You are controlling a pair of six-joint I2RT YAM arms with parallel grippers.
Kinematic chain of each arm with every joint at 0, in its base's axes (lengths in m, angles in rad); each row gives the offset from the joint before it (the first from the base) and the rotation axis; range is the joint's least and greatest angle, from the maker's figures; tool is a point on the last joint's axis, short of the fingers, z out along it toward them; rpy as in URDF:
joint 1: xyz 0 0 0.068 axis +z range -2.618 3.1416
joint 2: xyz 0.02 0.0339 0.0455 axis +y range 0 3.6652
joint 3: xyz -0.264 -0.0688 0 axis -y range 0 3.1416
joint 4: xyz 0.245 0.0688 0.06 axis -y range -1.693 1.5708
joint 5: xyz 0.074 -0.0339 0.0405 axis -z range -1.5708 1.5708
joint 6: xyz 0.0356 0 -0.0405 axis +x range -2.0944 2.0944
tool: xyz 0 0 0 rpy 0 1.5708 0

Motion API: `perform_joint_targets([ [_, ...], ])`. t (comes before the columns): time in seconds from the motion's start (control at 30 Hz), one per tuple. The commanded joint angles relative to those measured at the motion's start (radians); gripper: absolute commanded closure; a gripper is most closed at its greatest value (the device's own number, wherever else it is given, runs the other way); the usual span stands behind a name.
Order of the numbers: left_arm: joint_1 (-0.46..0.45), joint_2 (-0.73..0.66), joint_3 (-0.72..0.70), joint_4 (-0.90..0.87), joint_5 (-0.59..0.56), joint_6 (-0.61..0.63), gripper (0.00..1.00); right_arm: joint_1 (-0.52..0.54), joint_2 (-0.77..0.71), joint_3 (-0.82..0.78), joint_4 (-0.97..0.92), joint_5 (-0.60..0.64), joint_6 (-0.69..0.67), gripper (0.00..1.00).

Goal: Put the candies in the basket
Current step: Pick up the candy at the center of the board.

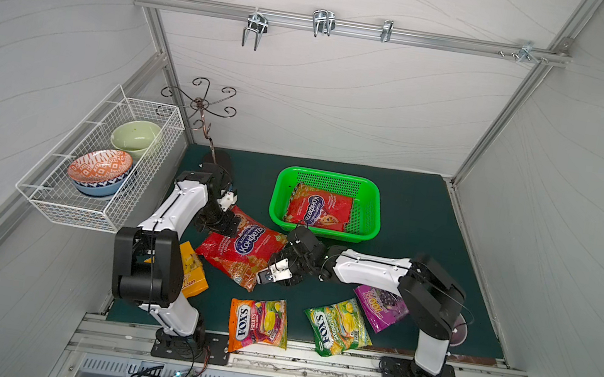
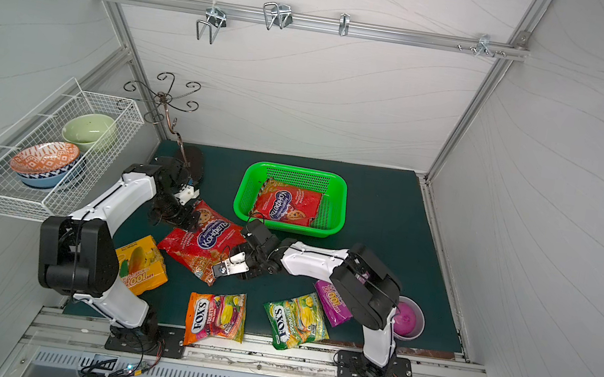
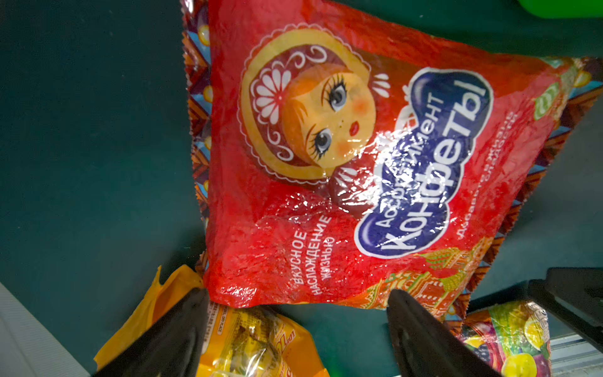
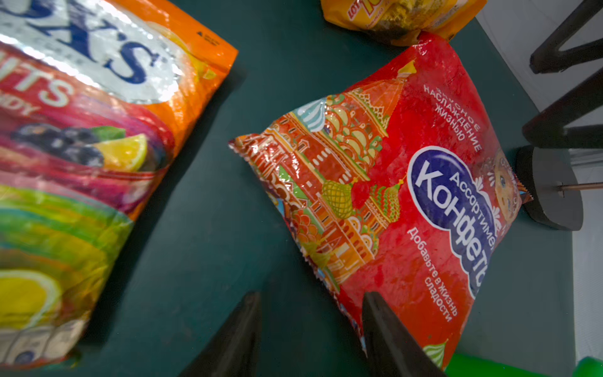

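The yellow bag (image 2: 140,266) lies far left, partly under the left arm. The left gripper (image 3: 298,303) hangs spread wide over a left corner of the big red bag (image 1: 242,249), holding nothing. The orange FOX'S bag (image 1: 258,323) pokes over the front edge of the surface (image 1: 430,216). The right gripper (image 4: 311,297) is partly apart at the big red bag's right edge, holding nothing. The green basket (image 1: 322,234) holds a second red bag (image 1: 319,210), with bare surface behind it and to its right. The green FOX'S bag (image 1: 338,326) also crosses the front edge. The purple bag (image 1: 379,308) lies partly under the right arm.
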Motion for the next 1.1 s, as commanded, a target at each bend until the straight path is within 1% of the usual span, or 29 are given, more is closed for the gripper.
perform_joint_targets([
  [0.0,0.006,0.026,0.055,0.006,-0.022,-0.018,0.11,-0.012,0.041,0.026,0.049,-0.011,-0.019,0.58],
  [0.07,0.008,0.035,0.060,0.003,-0.024,-0.018,0.11,-0.017,0.056,0.041,0.024,-0.012,-0.032,0.67],
  [0.1,0.008,0.037,0.061,0.002,-0.025,-0.018,0.11,-0.020,0.063,0.047,0.015,-0.011,-0.034,0.68],
  [0.37,0.010,0.038,0.057,0.002,-0.021,-0.014,0.11,-0.025,0.126,0.065,-0.008,0.028,-0.089,0.67],
  [0.53,0.010,0.030,0.053,-0.001,-0.007,-0.006,0.09,-0.022,0.165,0.083,0.015,0.065,-0.102,0.66],
  [0.6,0.010,0.024,0.050,0.002,-0.004,-0.003,0.08,-0.021,0.185,0.089,0.037,0.096,-0.112,0.71],
  [0.63,0.010,0.024,0.050,0.002,-0.002,-0.002,0.08,-0.021,0.194,0.086,0.057,0.106,-0.117,0.76],
  [0.7,0.011,0.025,0.050,0.000,-0.004,-0.002,0.08,-0.020,0.208,0.069,0.119,0.135,-0.125,0.94],
  [0.73,0.011,0.026,0.050,-0.001,-0.004,-0.002,0.08,-0.018,0.209,0.060,0.148,0.149,-0.132,1.00],
  [0.8,0.010,0.027,0.050,-0.002,-0.006,-0.001,0.08,-0.011,0.195,0.025,0.236,0.178,-0.146,1.00],
  [0.87,0.011,0.026,0.049,-0.002,-0.007,-0.001,0.08,-0.005,0.169,0.002,0.281,0.188,-0.166,1.00],
  [1.07,0.011,0.023,0.086,-0.016,0.003,0.004,0.08,-0.007,0.026,-0.018,0.264,0.128,-0.192,1.00],
])
